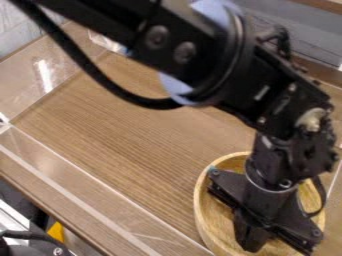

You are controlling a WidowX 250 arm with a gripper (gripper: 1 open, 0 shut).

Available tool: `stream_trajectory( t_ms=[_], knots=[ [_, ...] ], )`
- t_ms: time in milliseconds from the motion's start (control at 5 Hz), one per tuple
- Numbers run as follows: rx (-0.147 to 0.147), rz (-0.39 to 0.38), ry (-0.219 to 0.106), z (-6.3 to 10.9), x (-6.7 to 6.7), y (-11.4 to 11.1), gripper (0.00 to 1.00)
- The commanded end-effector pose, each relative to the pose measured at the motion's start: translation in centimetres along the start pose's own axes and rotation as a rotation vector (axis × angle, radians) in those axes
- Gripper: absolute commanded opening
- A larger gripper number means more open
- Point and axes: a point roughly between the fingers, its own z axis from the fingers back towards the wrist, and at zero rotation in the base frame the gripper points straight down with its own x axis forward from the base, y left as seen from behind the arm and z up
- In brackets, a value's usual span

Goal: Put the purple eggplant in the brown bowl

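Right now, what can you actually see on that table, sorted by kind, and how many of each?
Wooden bowls: 1, the brown bowl, mostly covered by the arm.
Robot arms: 1, black, its gripper down inside the bowl.
Purple eggplants: 0 in view; the arm may be hiding it.
Total: 2 things visible on the wooden table.
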Motion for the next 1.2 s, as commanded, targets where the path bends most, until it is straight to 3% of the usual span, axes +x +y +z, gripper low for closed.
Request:
stream_trajectory(
  t_ms=[0, 400, 600, 1000],
  knots=[
    [-0.010, 0.039, -0.032, -0.2, 0.3, 1.2, 0.00],
    [0.003, 0.114, -0.020, -1.5, -0.8, 4.9, 0.00],
    [0.005, 0.089, -0.014, -1.8, -1.0, 5.3, 0.00],
    [0.015, 0.277, -0.025, -1.9, -0.4, 6.0, 0.00]
  ],
)
